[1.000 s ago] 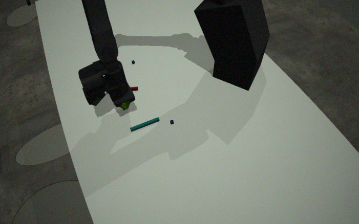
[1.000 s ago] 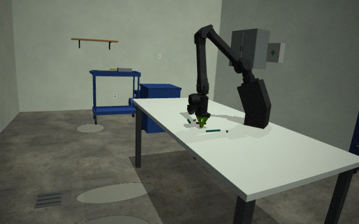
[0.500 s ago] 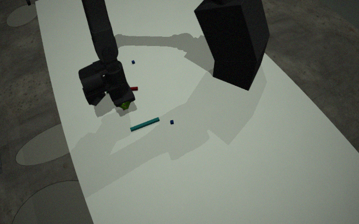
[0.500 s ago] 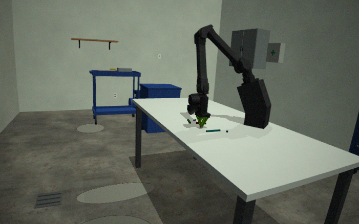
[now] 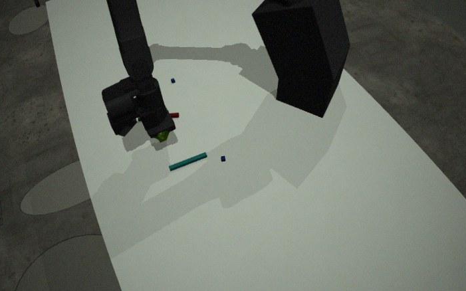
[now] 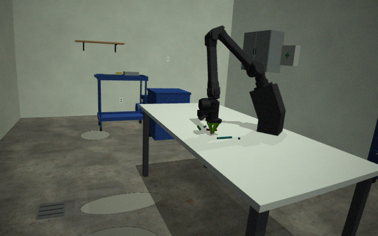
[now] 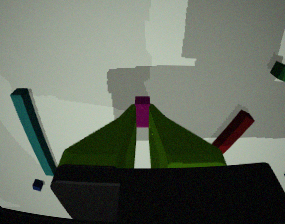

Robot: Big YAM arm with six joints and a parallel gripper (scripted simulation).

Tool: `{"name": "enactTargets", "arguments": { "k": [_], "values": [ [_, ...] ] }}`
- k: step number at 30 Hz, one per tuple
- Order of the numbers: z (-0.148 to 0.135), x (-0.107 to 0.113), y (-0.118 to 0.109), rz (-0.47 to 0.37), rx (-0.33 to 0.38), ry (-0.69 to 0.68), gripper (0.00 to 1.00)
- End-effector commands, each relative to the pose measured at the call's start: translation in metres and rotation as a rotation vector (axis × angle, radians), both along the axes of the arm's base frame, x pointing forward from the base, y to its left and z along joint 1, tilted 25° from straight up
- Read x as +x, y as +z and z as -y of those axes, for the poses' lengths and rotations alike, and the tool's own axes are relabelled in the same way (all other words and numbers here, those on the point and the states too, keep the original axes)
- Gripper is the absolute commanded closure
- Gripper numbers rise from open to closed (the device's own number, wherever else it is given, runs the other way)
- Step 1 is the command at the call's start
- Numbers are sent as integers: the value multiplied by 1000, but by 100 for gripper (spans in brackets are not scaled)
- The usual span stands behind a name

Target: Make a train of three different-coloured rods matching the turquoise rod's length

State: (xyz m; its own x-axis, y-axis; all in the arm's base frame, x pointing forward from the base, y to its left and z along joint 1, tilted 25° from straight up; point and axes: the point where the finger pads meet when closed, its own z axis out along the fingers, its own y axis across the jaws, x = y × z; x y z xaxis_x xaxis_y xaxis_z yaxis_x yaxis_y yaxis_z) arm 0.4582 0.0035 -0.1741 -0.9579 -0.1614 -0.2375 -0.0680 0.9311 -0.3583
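Note:
My gripper (image 7: 142,111) has green fingers and is shut on the short magenta rod (image 7: 142,112), which stands between the fingertips close over the table. In the top view the gripper (image 5: 161,136) is just left of and behind the turquoise rod (image 5: 187,161), which lies flat. The turquoise rod also shows at the left of the wrist view (image 7: 33,129). A red rod (image 5: 174,115) lies behind the gripper, partly hidden by it; it shows in the wrist view (image 7: 233,131). A green rod (image 7: 281,71) lies at the right edge. One blue cube (image 5: 223,158) lies right of the turquoise rod, another (image 5: 172,80) farther back.
The arm's large dark base (image 5: 301,54) stands at the back right of the white table. The table's left edge runs close to the gripper. A small dark rod (image 6: 204,126) lies near the green rod (image 6: 199,127) in the exterior view.

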Motion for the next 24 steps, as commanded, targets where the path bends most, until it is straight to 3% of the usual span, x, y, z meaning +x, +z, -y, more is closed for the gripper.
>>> {"name": "enactTargets", "arguments": {
  "k": [1,3,15,18,24],
  "values": [
    [-14,1,21,20,5,11,96],
    [-14,1,21,20,5,11,96],
    [-38,-22,91,21,5,10,96],
    [-25,-30,82,-15,-3,-20,96],
    [-30,-26,84,-8,-1,-10,96]
  ]
}}
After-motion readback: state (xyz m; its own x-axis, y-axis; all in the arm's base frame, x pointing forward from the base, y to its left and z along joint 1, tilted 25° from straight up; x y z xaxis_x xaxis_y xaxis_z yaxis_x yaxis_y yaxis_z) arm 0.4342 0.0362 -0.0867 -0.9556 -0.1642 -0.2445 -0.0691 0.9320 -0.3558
